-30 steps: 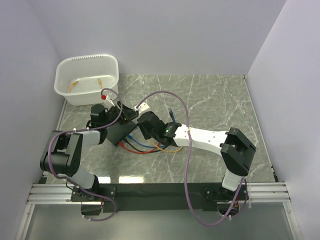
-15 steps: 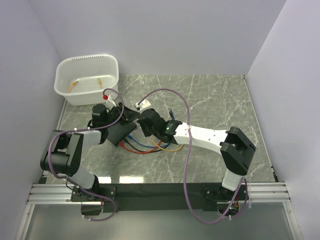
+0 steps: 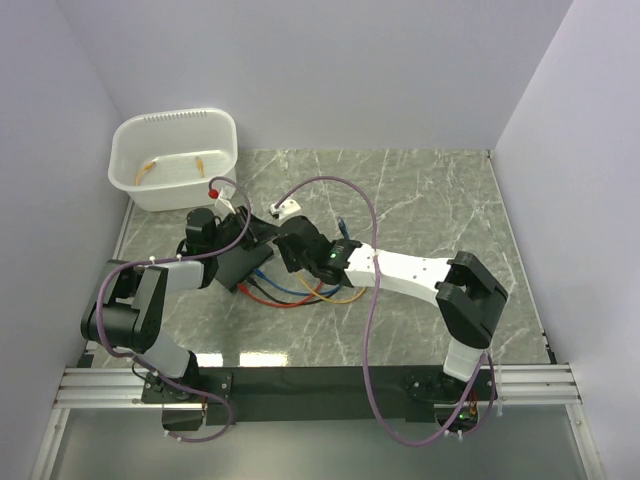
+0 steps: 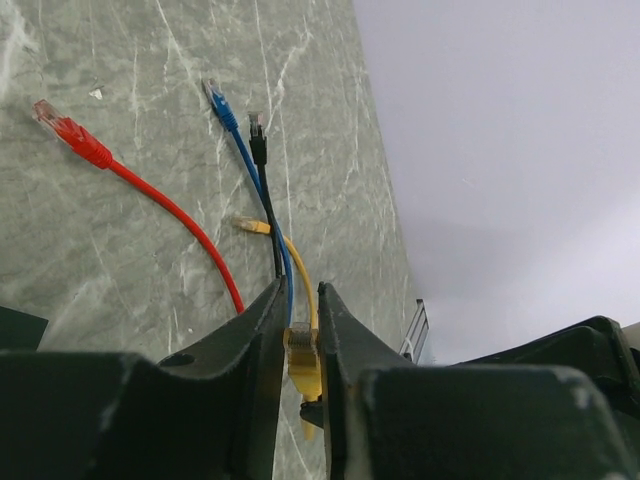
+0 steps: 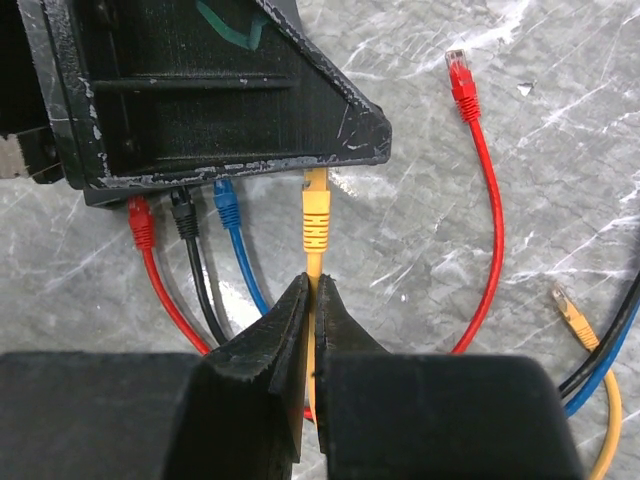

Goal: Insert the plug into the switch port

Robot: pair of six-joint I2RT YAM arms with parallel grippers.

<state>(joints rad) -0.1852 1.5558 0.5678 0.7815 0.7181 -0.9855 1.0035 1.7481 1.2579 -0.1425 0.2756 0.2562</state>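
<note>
Pinches the yellow cable (image 5: 314, 268) tight in the right gripper (image 5: 312, 300), just behind the yellow plug (image 5: 316, 215). Points that plug toward 12 o'clock, nose at the left gripper's fingers. Shows red, black and blue plugs (image 5: 182, 210) seated in a row at 9 o'clock of it. Brackets a yellow plug closely with the left gripper (image 4: 298, 310); cannot tell whether clamping or merely flanking. Finds loose cable ends (image 4: 70, 130) lying beyond, on the marble table (image 4: 150, 60). From above, places the switch left of mid-table, with the white tub (image 3: 172, 160) apart at 11 o'clock.
</note>
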